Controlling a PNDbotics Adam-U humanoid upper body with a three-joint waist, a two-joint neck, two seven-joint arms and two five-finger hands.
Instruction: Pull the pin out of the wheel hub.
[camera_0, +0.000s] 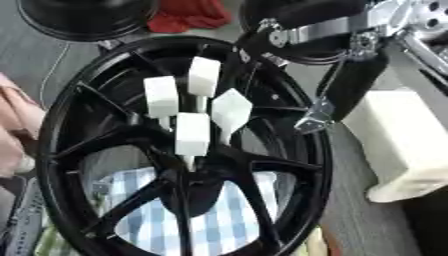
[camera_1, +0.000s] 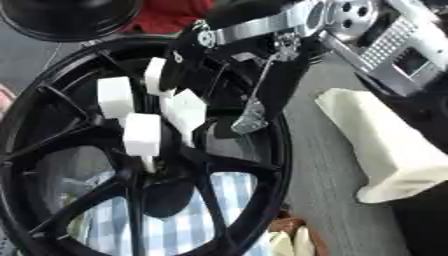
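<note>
Four white block-headed pins (camera_0: 192, 134) are standing in the centre of the black wheel hub (camera_0: 179, 150), which is lying over a blue checked cloth (camera_0: 219, 215). The right hand (camera_1: 262, 75) is reaching in from the upper right toward the rearmost pin (camera_0: 204, 76); I cannot tell whether its fingers are closing. It would probably do best pinching one block squarely and drawing straight along the stem, avoiding the neighbouring pins. No readable writing or brand is showing anywhere.
</note>
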